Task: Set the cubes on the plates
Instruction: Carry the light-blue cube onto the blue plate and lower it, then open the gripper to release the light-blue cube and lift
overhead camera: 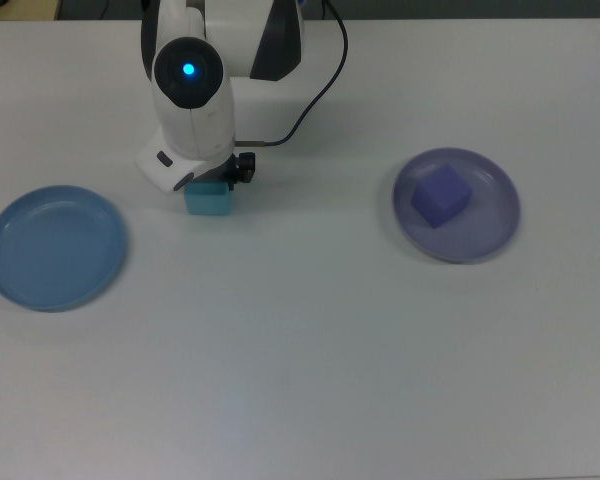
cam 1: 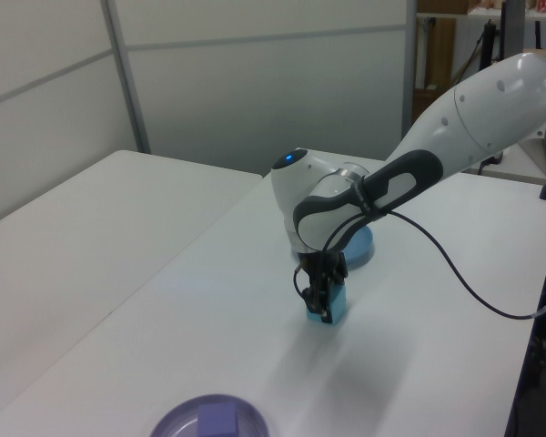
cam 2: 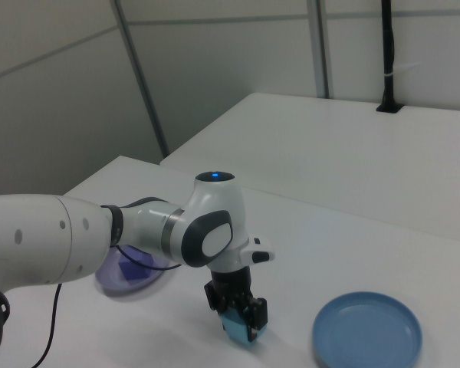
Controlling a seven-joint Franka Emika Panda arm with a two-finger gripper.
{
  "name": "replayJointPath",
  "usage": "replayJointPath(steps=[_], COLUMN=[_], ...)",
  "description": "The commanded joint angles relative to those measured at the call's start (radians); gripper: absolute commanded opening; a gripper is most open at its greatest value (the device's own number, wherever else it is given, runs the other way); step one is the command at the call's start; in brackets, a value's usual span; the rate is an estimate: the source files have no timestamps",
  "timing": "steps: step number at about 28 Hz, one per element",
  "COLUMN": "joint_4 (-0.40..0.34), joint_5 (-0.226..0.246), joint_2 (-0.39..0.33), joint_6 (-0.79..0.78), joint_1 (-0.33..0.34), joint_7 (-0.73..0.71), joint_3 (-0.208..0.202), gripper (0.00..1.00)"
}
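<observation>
We have two cubes and two plates, and half of the job looks done. The violet cube already sits on the lavender plate, at the top view's right. The blue plate at the top view's left has nothing on it yet.

The cyan cube is not on a plate. It rests on the white table, between the two plates and nearer to the blue one. Our gripper is low over this cube, with one finger on each side of it. The fingers look close against the cube, but the cube sits on the table, so we think the grab is only just starting. The fingers are already pressing on it.

What is left, we think, is to lift the cyan cube, carry it over to the blue plate and set it down there.

We look for words and find none. There are no labels or brand names we can read on the arm, the cubes or the plates. We only see a small blue light on top of the arm.
</observation>
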Motion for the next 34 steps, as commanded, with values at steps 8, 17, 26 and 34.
replayJointPath(steps=[8,17,26,34], joint_4=[0.259,0.308,0.304,0.304], joint_5=[0.085,0.033,0.03,0.038], joint_2=[-0.078,0.057,0.114,0.14], joint_6=[-0.136,-0.029,0.051,0.059], joint_1=[-0.191,-0.274,-0.269,-0.234], joint_7=[-0.149,-0.17,-0.006,0.038], joint_3=[-0.003,-0.045,-0.06,-0.06], gripper=[0.29,0.29,0.33,0.53])
